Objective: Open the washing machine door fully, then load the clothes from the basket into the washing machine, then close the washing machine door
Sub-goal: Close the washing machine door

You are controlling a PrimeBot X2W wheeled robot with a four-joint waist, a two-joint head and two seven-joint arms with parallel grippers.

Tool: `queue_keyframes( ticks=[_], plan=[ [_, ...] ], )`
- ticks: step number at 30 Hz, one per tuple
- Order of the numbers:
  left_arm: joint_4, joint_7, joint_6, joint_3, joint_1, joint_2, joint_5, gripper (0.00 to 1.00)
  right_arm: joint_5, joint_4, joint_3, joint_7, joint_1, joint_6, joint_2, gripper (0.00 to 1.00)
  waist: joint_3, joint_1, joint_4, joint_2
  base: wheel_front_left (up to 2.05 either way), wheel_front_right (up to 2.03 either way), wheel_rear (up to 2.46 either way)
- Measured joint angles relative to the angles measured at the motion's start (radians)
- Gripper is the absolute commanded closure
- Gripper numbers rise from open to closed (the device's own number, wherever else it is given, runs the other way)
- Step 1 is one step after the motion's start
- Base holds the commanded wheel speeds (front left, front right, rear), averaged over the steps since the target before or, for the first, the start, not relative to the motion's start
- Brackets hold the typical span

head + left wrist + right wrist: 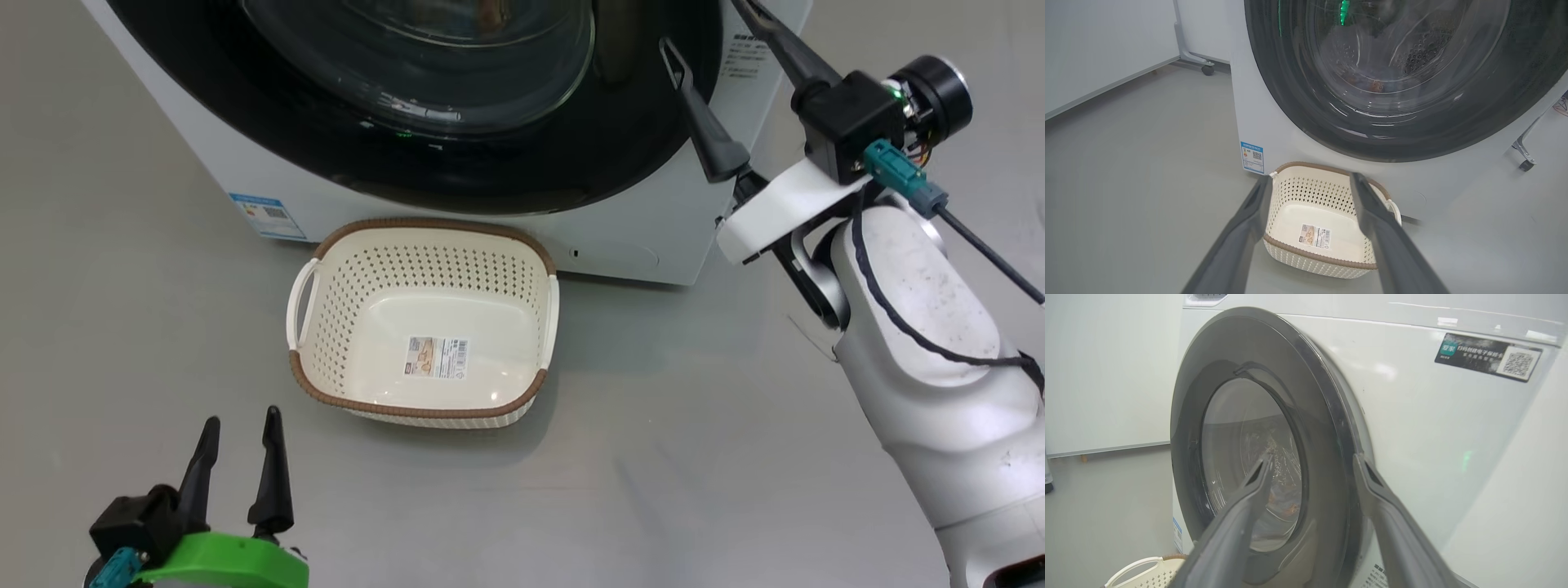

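**Washing machine** (pixel 620 237): a large white cabinet with smooth, glossy panels. It stands on a smooth matt grey floor (pixel 735 408). A small blue sticker (pixel 268 215) is at the lower left corner of the front.

**Washing machine door** (pixel 506 175): round, with a wide glossy black rim and a bulging clear glass bowl. In the right wrist view the rim (pixel 1314 416) lies flush against the front panel, so the door is shut.

**Clothes** (pixel 1284 498): these lie inside the perforated drum. They show through the glass as blurred fabric with brown-orange marks, also seen in the left wrist view (pixel 1374 85).

**Basket** (pixel 351 269): a rounded rectangle of cream-white plastic. It has perforated walls, a brown woven-look rim and white loop handles. A barcode label (pixel 437 358) lies on its bare bottom. The basket stands upright on the floor just in front of the machine, below the door. Whether its far rim touches the cabinet cannot be told. Open floor lies to its left, to its right and on its near side.

**Right gripper** (pixel 706 24): raised at the door's right edge, with its two dark tapered fingers spread wide and nothing held. In the right wrist view the gripper (pixel 1313 457) has one finger over the glass and the other over the white panel. The rim's outer edge lies between them. Contact cannot be told.

**Left gripper** (pixel 242 420): raised above the floor and well apart from the basket's near left corner. The fingers are parted and hold nothing. In the left wrist view the gripper (pixel 1311 177) points at the basket (pixel 1310 192).
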Motion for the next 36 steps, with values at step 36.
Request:
queue_keyframes(
  ticks=[36],
  plan=[
    [0.0, 0.0, 0.0, 0.105, 0.155, 0.001, 0.091, 0.0, 0.074, -0.24, -0.224, 0.001, 0.674, -0.086, -0.044, 0.0, -0.232, -0.0001, -0.209, 0.0, 0.0, 0.0, 0.0]
  ],
)
